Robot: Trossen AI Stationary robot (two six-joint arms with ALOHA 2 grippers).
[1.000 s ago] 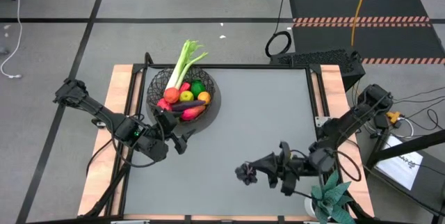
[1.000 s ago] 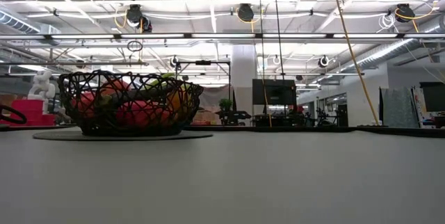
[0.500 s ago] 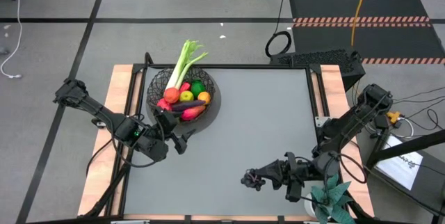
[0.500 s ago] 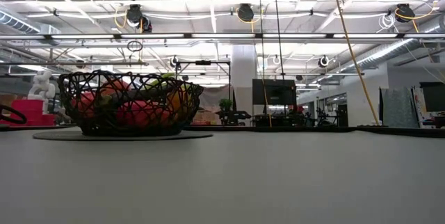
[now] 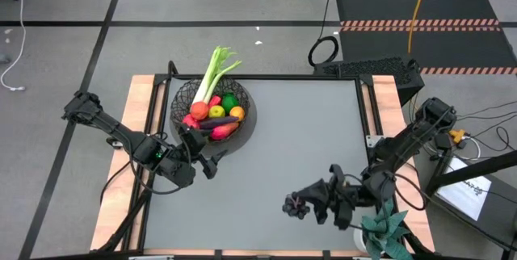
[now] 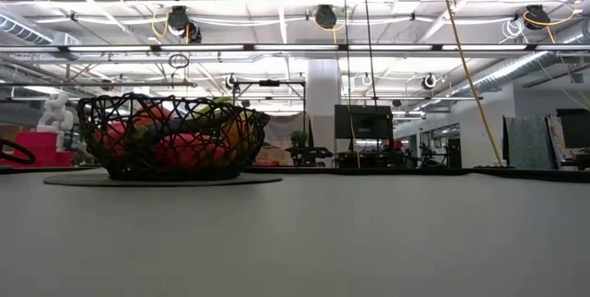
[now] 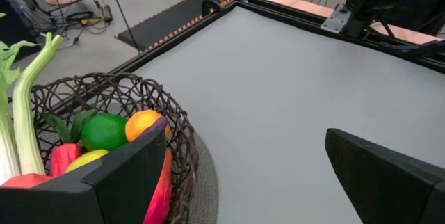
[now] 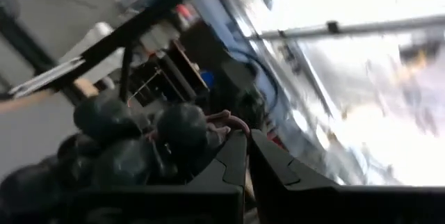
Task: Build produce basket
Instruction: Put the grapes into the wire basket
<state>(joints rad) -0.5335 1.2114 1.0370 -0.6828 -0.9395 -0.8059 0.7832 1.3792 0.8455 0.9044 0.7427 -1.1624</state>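
Basket (image 5: 211,108) at tabletop's far left nearly filled with produce; grapes (image 5: 296,206) pinched in right hand (image 5: 304,206) near front edge, not yet delivered; left hand (image 5: 212,161) wide, empty, beside basket.

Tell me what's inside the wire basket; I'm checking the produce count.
The basket holds a leek sticking out over the rim, a lime, an orange, a yellow-green apple, an eggplant and red fruits. Anything beneath them is covered.
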